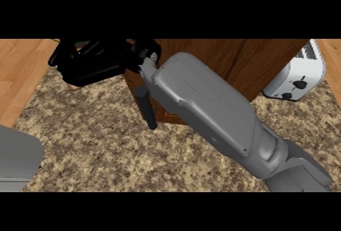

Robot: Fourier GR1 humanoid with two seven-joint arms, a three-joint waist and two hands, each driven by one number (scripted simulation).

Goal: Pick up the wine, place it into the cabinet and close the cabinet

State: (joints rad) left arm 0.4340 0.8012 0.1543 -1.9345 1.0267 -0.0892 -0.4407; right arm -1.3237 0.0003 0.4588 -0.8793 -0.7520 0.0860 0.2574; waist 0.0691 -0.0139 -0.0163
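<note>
The right forearm (213, 113) runs on a slant from the lower right corner up to the top left, crossing the speckled bench (100, 153) and the front of the cabinet (226, 63). At its end the right robot hand (90, 63) shows as a black mass at the cabinet's upper left corner, partly over the bench and partly over the cabinet's edge. From this angle I cannot tell whether it is wide, narrow or holding something.

The wine cannot be made out. The dark robot hand covers that spot, and no bottle stands anywhere on the visible bench.

The cabinet is dark brown wood and stands at the back of the bench. A slim dark handle (145, 108) hangs down its left side, just beside the forearm. A white toaster (296, 72) stands right of the cabinet, close to it, with two black knobs facing the bench.

The left forearm (16, 160) shows only as a grey block at the lower left edge, and its robot hand is out of view. A strip of light wood (20, 76) borders the bench on the left.
</note>
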